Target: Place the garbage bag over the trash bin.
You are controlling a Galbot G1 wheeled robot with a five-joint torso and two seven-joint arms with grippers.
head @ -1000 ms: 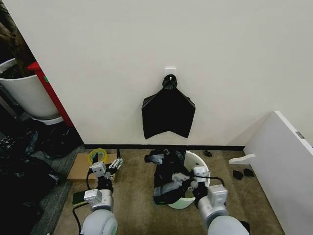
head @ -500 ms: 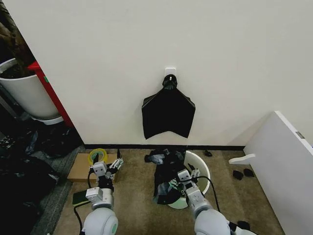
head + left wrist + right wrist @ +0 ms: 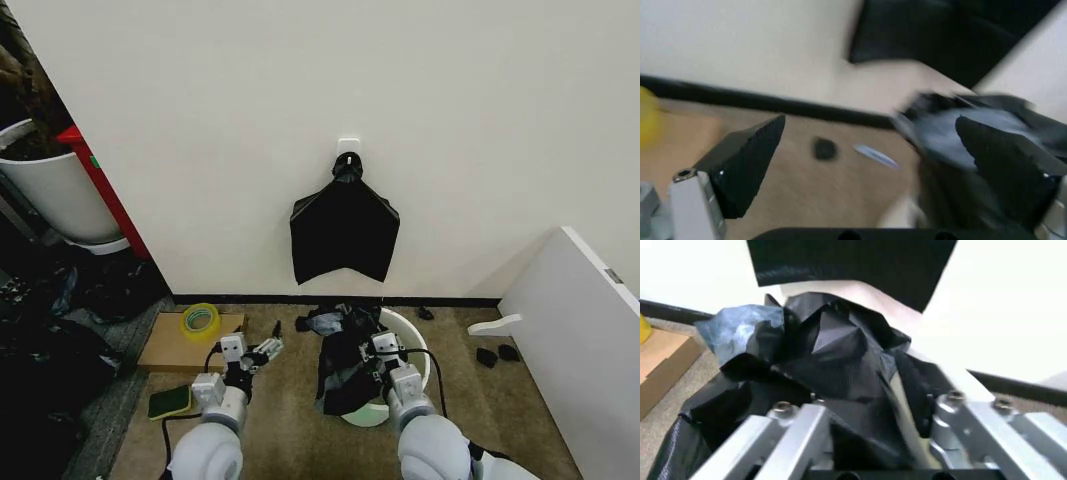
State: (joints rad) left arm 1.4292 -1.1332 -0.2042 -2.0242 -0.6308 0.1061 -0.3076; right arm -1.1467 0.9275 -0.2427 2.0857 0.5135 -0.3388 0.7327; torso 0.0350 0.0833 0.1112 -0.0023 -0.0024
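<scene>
The white trash bin (image 3: 412, 352) stands on the carpet below the wall. The crinkled black garbage bag (image 3: 342, 362) hangs over its left side and rim, bunched up; the bin's far rim is bare. My right gripper (image 3: 379, 350) is at the bin's rim, closing on a fold of the garbage bag (image 3: 833, 355), and plastic fills the gap between its fingers (image 3: 795, 416). My left gripper (image 3: 264, 351) hovers open over the carpet, a short way left of the bag. Between its black fingertips (image 3: 750, 157), my left gripper (image 3: 873, 165) holds nothing.
A flat black bag (image 3: 345, 235) hangs from a wall hook above the bin. At left lie a cardboard box (image 3: 165, 350) with a yellow tape roll (image 3: 200, 320) and a green pad (image 3: 170, 402). A white planter (image 3: 55, 195) stands far left, a white panel (image 3: 580, 330) at right.
My left gripper has swung right, toward the bag. My right gripper moved left onto the bag, then slightly toward the wall, bunching the plastic higher on the rim.
</scene>
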